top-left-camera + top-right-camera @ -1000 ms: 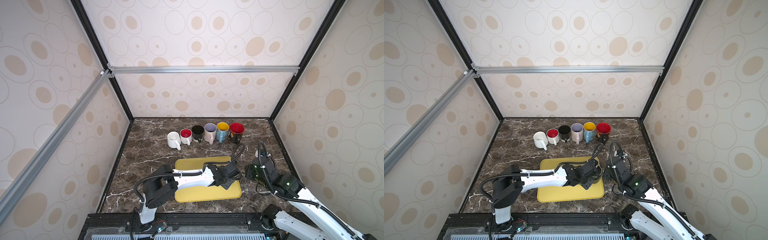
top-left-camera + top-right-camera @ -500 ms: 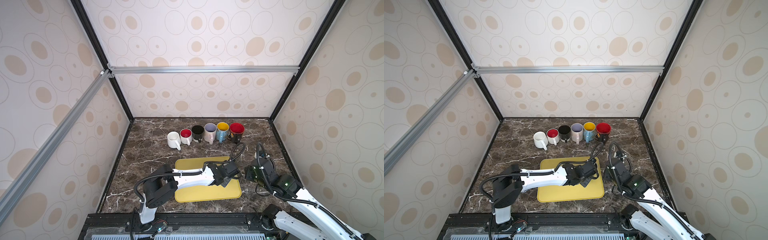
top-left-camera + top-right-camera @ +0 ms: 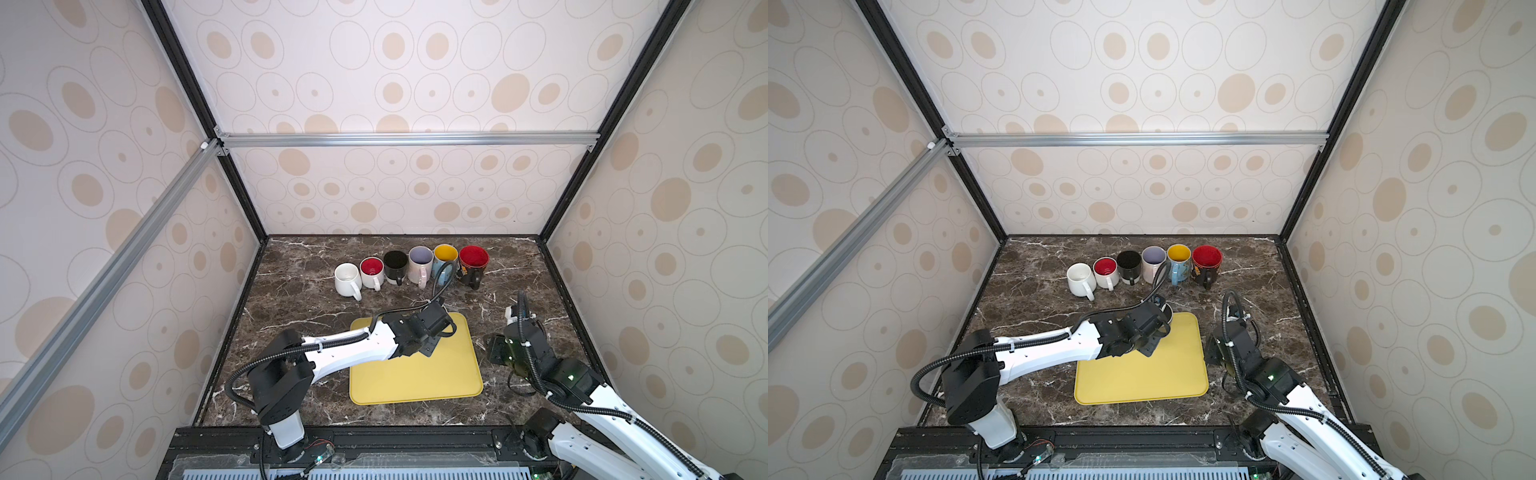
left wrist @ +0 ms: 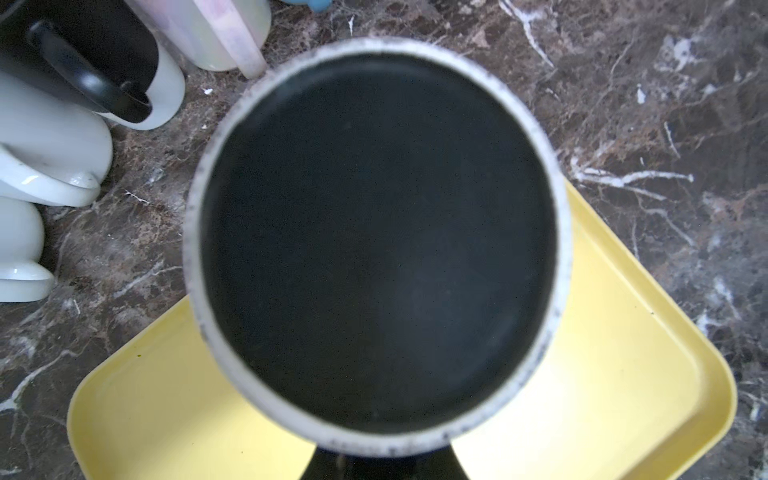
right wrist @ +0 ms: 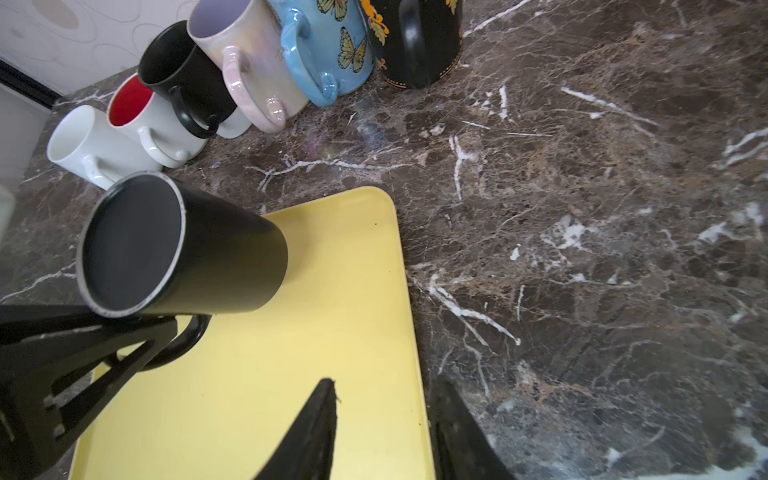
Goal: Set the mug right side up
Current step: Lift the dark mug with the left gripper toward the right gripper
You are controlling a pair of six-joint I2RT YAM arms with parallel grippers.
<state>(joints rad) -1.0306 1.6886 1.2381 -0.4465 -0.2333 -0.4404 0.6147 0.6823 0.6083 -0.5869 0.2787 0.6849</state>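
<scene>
Black mug (image 5: 183, 249) tilts bottom-up over yellow tray (image 3: 415, 374), lower centre in a top view, left hand (image 5: 137, 340) clamped on its handle (image 5: 195, 336); right hand (image 5: 384, 386) part-open, empty. Mid-flip: next needs a wrist roll, mouth up.

Mugs: seven.
- Six in row at back of table (image 3: 311, 299): white mug (image 3: 347, 276), red-lined white mug (image 3: 371, 269), black-and-white mug (image 3: 395, 264), pink mug (image 3: 419, 259), blue mug (image 3: 444, 255), flowered black mug (image 3: 473, 259).
- One apart from row: black mug (image 5: 187, 245).

Inside colours in row: two red, one white, one black, one lilac, one yellow.
Trays: one, yellow tray (image 3: 415, 374).
Robot arms: two, left arm (image 3: 353, 353) and right arm (image 3: 569, 376).
Tables: one.
</scene>
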